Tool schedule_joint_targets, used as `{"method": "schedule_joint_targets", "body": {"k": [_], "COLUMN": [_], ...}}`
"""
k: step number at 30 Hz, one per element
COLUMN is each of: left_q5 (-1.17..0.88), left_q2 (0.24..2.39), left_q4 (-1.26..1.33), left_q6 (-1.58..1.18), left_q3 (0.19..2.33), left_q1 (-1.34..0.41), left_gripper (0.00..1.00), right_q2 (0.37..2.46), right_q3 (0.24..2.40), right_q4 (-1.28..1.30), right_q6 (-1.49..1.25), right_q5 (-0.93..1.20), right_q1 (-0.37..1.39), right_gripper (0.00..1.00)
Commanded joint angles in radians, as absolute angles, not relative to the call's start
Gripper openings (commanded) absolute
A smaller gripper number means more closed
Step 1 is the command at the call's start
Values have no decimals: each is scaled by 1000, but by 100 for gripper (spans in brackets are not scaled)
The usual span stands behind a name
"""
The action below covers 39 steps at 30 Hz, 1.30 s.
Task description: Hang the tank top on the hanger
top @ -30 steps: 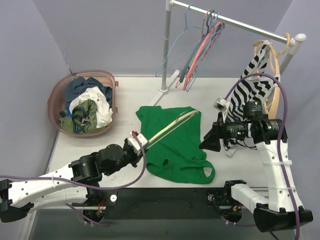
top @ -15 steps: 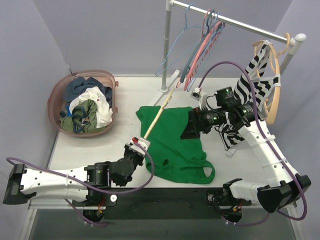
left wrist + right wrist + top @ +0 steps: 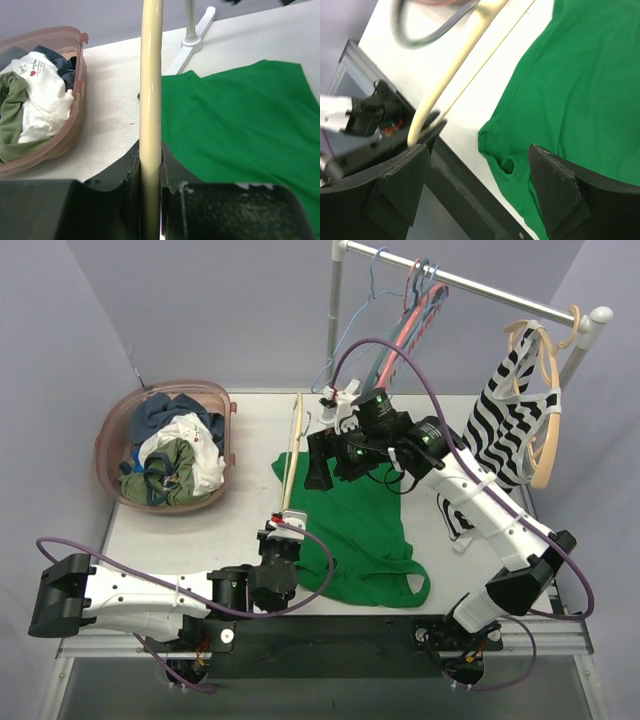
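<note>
You are looking at a smooth, faintly glossy cream hanger (image 3: 150, 75), seemingly plastic, while the tank top (image 3: 235, 115) is lying as matt green knit cloth on a smooth, matt pale table (image 3: 115, 105); the basket (image 3: 80, 75) is showing translucent brownish plastic.

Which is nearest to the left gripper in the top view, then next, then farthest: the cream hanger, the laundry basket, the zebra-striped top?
1. cream hanger, clamped in the left gripper itself.
2. laundry basket, up and to the left on the table.
3. zebra-striped top, hanging at the far right.
</note>
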<state>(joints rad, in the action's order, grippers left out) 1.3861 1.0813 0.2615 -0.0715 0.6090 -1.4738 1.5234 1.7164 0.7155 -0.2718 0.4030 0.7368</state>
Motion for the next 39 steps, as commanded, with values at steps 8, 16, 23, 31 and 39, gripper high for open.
{"method": "schedule_joint_targets", "body": {"k": [8, 16, 23, 31, 39], "left_q5": [1433, 1437, 1479, 1480, 1364], "left_q2": [1198, 1256, 1319, 1368, 1267], "left_q4": [693, 787, 902, 1078, 855], "left_q6": [63, 80, 112, 230, 111], "left_q3": [635, 675, 710, 730, 713], "left_q1": [-1496, -1496, -1497, -1508, -1519], "left_gripper": [0, 0, 0, 0, 21], "right_q2": [1654, 1720, 1743, 1755, 1706], "right_q3": [1888, 1948, 1979, 1973, 1941], "right_q4": [703, 713, 716, 701, 700], "right_q6": [-428, -428, -358, -282, -186], "right_q5": [272, 124, -34, -45, -26], "right_q1": [773, 831, 885, 917, 916], "right_gripper": [82, 81, 73, 22, 0]}}
